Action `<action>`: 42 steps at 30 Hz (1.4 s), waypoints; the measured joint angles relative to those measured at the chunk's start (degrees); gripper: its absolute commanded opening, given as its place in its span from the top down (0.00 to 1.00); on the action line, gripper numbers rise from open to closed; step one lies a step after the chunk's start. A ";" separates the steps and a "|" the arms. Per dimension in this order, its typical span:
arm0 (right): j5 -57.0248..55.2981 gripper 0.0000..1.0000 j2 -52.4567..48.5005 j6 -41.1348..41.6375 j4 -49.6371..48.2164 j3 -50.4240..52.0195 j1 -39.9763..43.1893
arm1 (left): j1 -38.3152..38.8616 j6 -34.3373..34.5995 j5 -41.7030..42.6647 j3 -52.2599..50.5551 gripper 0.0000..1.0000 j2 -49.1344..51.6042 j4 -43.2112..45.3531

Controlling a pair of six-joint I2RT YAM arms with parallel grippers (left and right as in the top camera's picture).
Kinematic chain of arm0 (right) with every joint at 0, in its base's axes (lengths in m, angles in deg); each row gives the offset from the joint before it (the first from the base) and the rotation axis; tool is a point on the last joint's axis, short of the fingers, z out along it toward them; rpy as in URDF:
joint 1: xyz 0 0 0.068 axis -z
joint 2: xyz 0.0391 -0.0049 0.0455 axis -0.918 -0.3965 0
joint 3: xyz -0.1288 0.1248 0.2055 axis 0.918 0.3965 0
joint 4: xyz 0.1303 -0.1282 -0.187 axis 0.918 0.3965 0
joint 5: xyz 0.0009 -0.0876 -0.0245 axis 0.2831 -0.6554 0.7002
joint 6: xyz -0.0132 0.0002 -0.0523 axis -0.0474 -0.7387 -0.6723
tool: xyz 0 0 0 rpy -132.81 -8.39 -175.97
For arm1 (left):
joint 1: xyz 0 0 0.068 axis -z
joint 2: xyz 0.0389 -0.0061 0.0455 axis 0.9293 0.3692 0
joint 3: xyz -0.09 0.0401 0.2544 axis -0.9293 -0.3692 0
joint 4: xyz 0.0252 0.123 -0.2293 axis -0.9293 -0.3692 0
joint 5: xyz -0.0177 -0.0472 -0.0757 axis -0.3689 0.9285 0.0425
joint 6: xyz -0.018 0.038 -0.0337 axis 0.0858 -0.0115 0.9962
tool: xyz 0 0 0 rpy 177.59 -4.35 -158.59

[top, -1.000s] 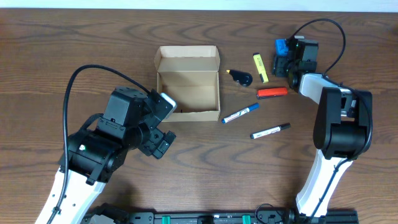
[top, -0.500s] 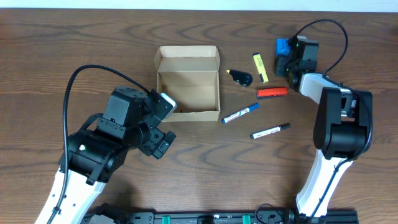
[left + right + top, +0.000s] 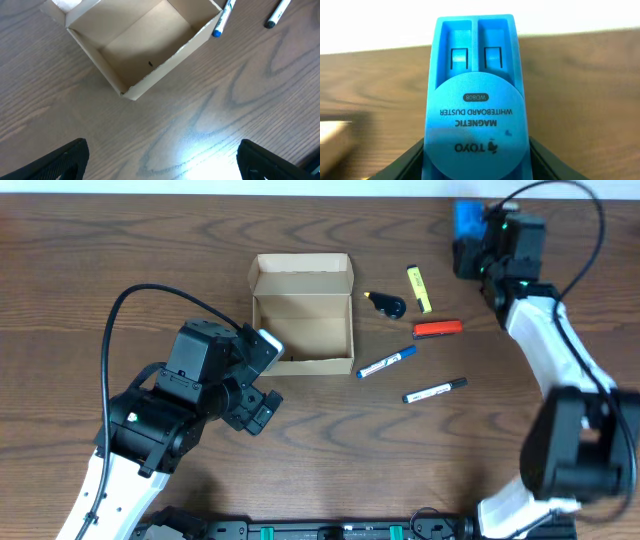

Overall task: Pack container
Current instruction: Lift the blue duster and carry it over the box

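The container [image 3: 301, 315] is an open tan cardboard box with its flap lid folded back; its inside is bare, as the left wrist view [image 3: 145, 42] shows. My left gripper [image 3: 161, 160] is open and empty over bare table in front of the box. My right gripper [image 3: 476, 160] is shut on a blue magnetic whiteboard duster [image 3: 475, 100], held at the far right [image 3: 467, 222]. Right of the box lie a yellow highlighter [image 3: 419, 289], a black correction tape, a red stapler [image 3: 438, 328] and two white pens with blue [image 3: 387, 361] and black [image 3: 434, 390] caps.
The left arm's body [image 3: 190, 405] sits at the front left of the box. The right arm [image 3: 560, 370] stretches along the right side. The table's far edge lies just behind the duster.
My right gripper has lifted the blue duster and carried it toward the far edge. The right arm has stretched out. The left arm and the box have not moved.
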 measured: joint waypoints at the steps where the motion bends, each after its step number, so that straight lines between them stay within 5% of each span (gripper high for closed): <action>1: 0.98 0.70 1.55 -0.09 0.74 -0.02 -0.72 | 0.00 0.00 0.00 0.00 0.05 0.00 0.00; 20: 7.65 0.76 5.53 -4.17 12.57 -0.13 -26.03 | 0.00 0.00 0.00 0.00 0.05 0.00 0.00; 42: 17.66 0.78 -3.72 -37.59 16.15 -0.13 -33.53 | 0.00 0.00 0.00 0.00 0.05 0.00 0.00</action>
